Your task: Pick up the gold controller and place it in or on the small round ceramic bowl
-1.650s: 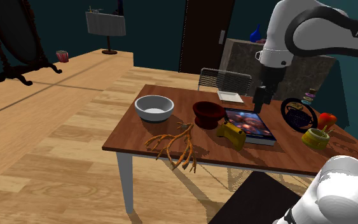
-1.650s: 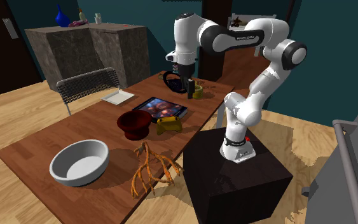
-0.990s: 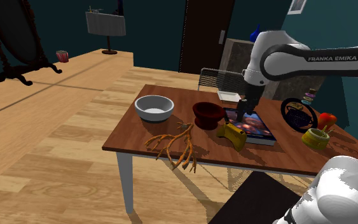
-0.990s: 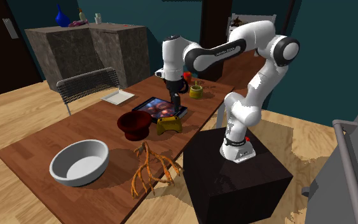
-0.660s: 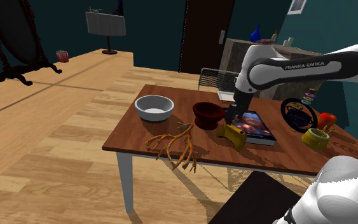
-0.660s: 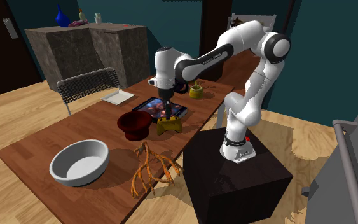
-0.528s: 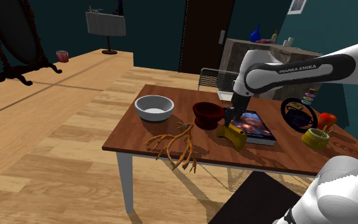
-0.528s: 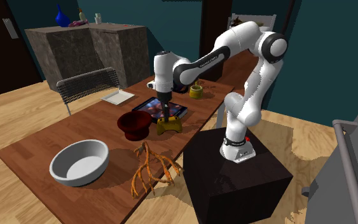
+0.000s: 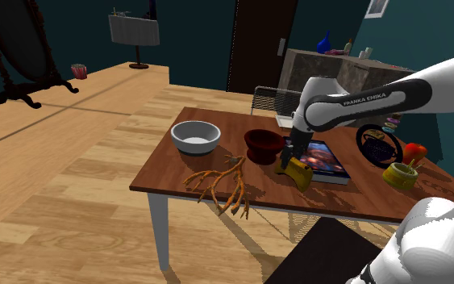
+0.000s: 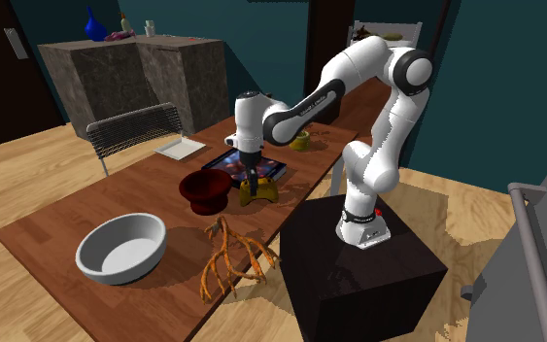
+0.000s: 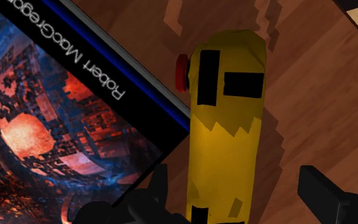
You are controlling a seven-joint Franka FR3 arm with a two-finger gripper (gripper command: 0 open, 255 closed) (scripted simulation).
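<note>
Tool (image 11: pixel 233 175) fingers apart, straddling the yellow controller (image 11: pixel 227 121); right finger clear of it. Controller is a rounded, elongated body lying flat on the wood-grain table (image 9: pixel 168 173), just beside a glossy book (image 11: pixel 44 114), near the dark red round bowl (image 9: pixel 264 144).

Looks like somebody's house to me, a living or dining room kind of space. Plank wood floor (image 9: pixel 72 161), deep teal walls (image 9: pixel 193 32), a dark door (image 9: pixel 261 40), and a big standing mirror (image 9: pixel 19 40) in a dark curvy frame off to one side. There's a wooden dining table (image 9: pixel 164 165) with white legs, a wire-backed chair (image 10: pixel 130 131) pulled up to it, and a stone-look sideboard (image 10: pixel 135 68) with a blue vase (image 10: pixel 91 21) on top.
</note>
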